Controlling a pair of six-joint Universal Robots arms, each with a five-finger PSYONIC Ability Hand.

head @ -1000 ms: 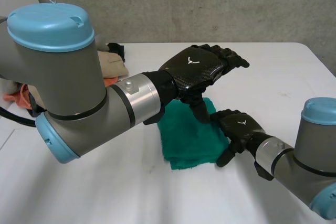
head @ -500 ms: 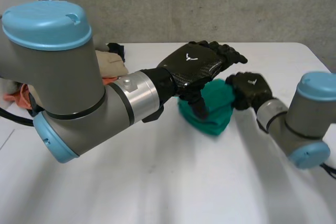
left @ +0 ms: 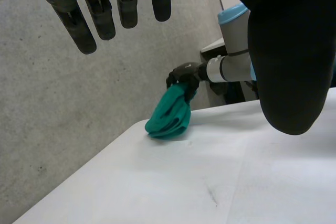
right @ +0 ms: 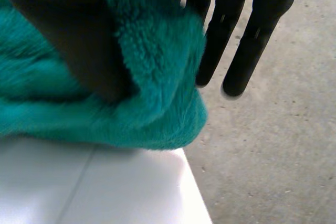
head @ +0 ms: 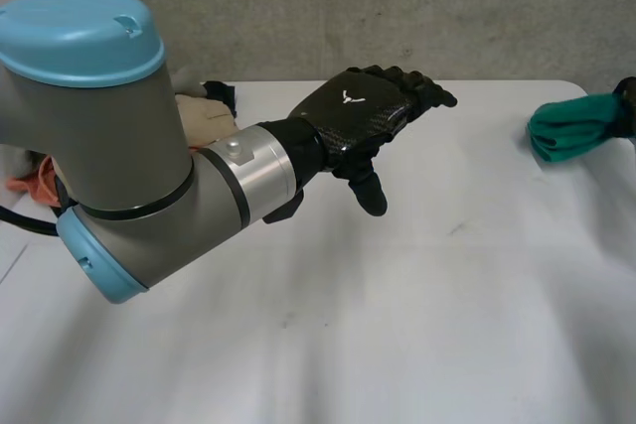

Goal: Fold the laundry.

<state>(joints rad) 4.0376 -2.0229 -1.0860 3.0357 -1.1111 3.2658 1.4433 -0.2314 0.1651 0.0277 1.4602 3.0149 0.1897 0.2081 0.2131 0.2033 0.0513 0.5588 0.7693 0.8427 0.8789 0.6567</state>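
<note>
A folded green towel (head: 570, 126) is at the table's far right edge, pinched in my right hand (head: 628, 96). In the right wrist view the thumb (right: 68, 30) presses into the towel (right: 157, 93), with straight fingers (right: 239, 45) on its other side. From the left wrist I see the right hand (left: 184, 74) clamped on the towel's top, while the towel (left: 169, 115) hangs down to the table corner. My left hand (head: 363, 116) hovers open over the middle of the white table (head: 397, 325), holding nothing, well to the left of the towel.
A pile of laundry lies at the back left behind my left arm: a beige cloth (head: 211, 121), an orange one (head: 35, 186) and a dark piece (head: 221, 94). The table's right edge runs right beside the green towel, with concrete floor beyond.
My right hand closed on the green towel in the middle of the table and carried it to the far right edge. The left hand stayed open, drifting slightly left.
</note>
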